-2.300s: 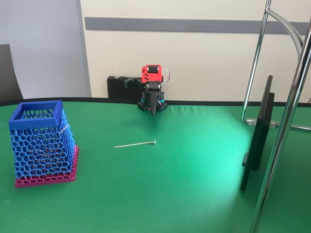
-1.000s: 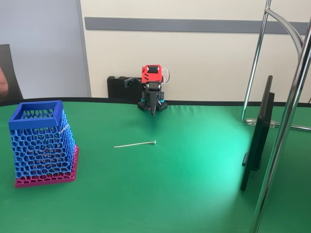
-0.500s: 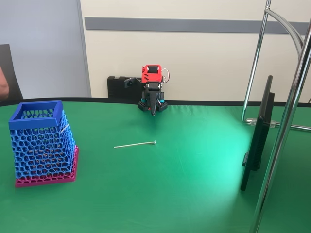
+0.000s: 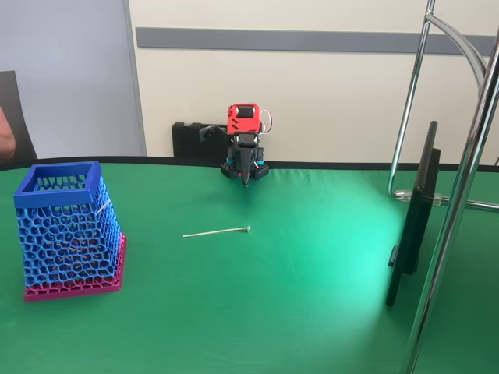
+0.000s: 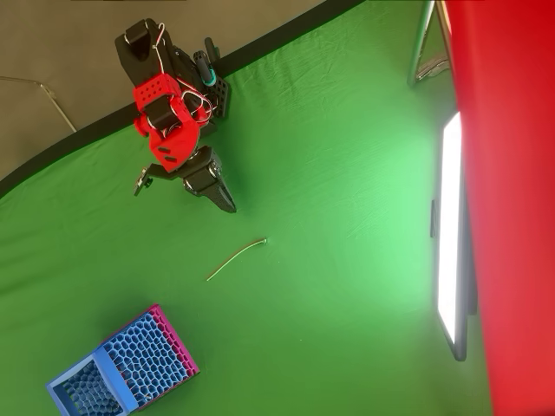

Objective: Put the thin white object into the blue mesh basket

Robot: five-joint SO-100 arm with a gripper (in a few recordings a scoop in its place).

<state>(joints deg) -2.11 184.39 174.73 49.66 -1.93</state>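
The thin white object [image 4: 217, 231] lies flat on the green table, a small nub at its right end; from above it is a slightly curved stick [image 5: 236, 259]. The blue mesh basket [image 4: 68, 226] stands upright at the left on its magenta base, and sits at the lower left in the overhead view [image 5: 121, 367]. My gripper [image 4: 246, 178] hangs folded at the red and black arm's base by the far table edge, fingers together and pointing down, holding nothing. In the overhead view the gripper [image 5: 227, 206] is a short way up from the stick.
A black monitor [image 4: 413, 220] stands edge-on at the right, with chrome stand tubes [image 4: 460, 195] beside it. A person's hand shows at the left edge [image 4: 3, 140]. Open green cloth lies between stick and basket.
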